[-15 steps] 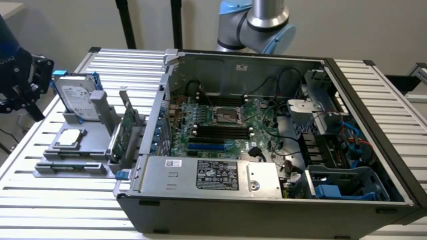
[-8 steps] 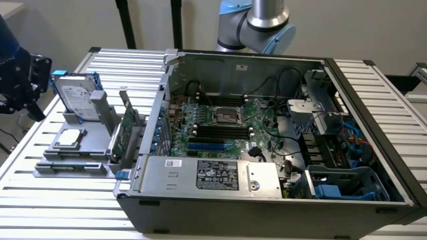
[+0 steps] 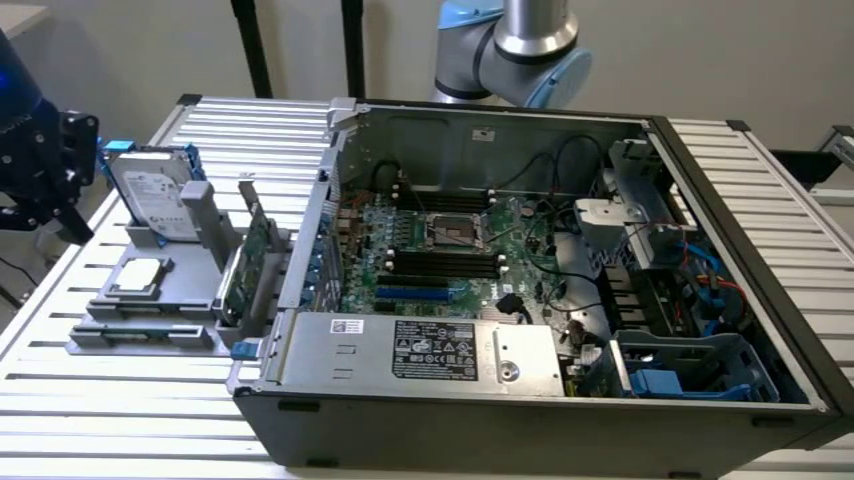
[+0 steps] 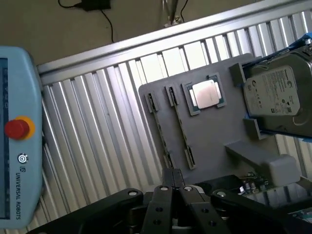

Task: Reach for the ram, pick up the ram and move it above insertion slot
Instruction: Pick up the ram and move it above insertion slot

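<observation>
A table of ribbed aluminium slats (image 3: 120,400) stands before a pale wall with 2 black poles behind it, and the wrist view shows a brown floor crossed by a black cable (image 4: 105,19). On the table lies 1 open dark-grey computer case (image 3: 534,420), and at its 9 o'clock sits 1 flat grey plastic holder (image 4: 214,131). The holder carries 1 silver hard drive with blue rails (image 3: 150,195), 1 square silver processor chip (image 4: 206,93) at the drive's 6 o'clock, and 1 tall green expansion card (image 3: 247,265) at the chip's 3 o'clock. The ram (image 4: 179,126) stands on edge in the holder row just beside the chip, at the chip's 6 o'clock in the exterior view, and shows as a thin dark line between 2 end clips; its green cannot be made out. The black gripper (image 4: 174,181) hangs over the holder with its fingertips pressed together on nothing, at the drive's 9 o'clock in the exterior view and well apart from the ram. Inside the case, at 6 o'clock of the square silver processor socket (image 3: 450,231), lie what look like 4 parallel black sockets, the insertion slot (image 3: 441,262) among them. 1 pale teach pendant with a red button (image 4: 17,129) lies beside the table.
</observation>
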